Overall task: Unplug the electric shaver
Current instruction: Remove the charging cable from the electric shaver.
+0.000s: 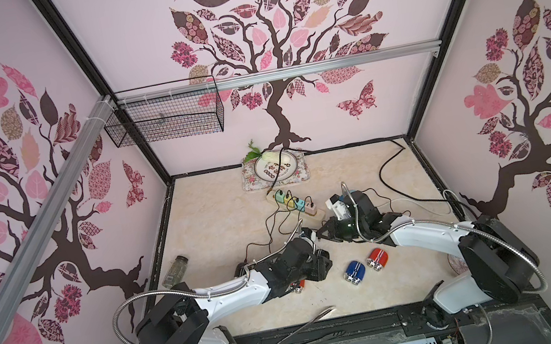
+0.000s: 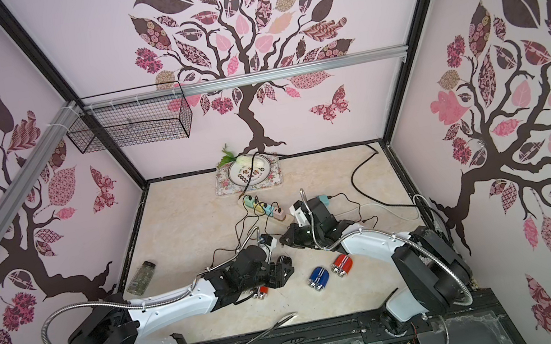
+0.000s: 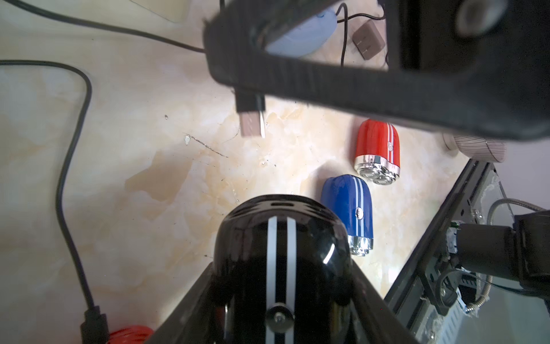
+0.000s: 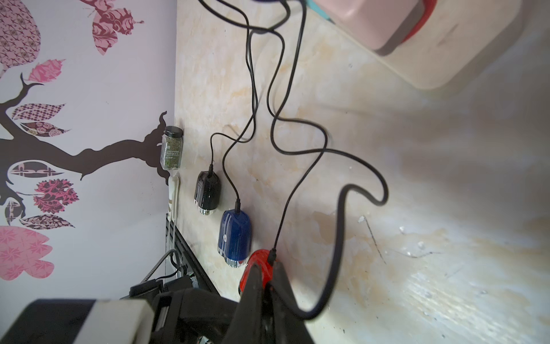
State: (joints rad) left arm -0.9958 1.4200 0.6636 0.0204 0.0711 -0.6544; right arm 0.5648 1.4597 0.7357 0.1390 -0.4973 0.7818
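A glossy black electric shaver (image 3: 279, 238) with two white stripes sits between my left gripper's (image 3: 281, 269) jaws, which are shut on its sides. Its charging port (image 3: 279, 204) is bare. A little beyond it hangs a small charging plug (image 3: 251, 120), pinched by my right gripper (image 3: 250, 98). In the right wrist view the right gripper (image 4: 268, 268) is shut on a black cable (image 4: 339, 238). In both top views the right gripper (image 1: 321, 232) (image 2: 283, 238) points at the left gripper (image 1: 320, 254) (image 2: 281, 262) near the table's middle.
A blue shaver (image 1: 354, 273) and a red shaver (image 1: 377, 259) lie in front of the right arm; another red one (image 1: 299, 286) shows under the left arm. Power strip (image 1: 294, 205) with pastel adapters and trailing cables lies behind. Also on the table: spice jar (image 1: 175, 271), plate (image 1: 275, 171), tongs (image 1: 303, 327).
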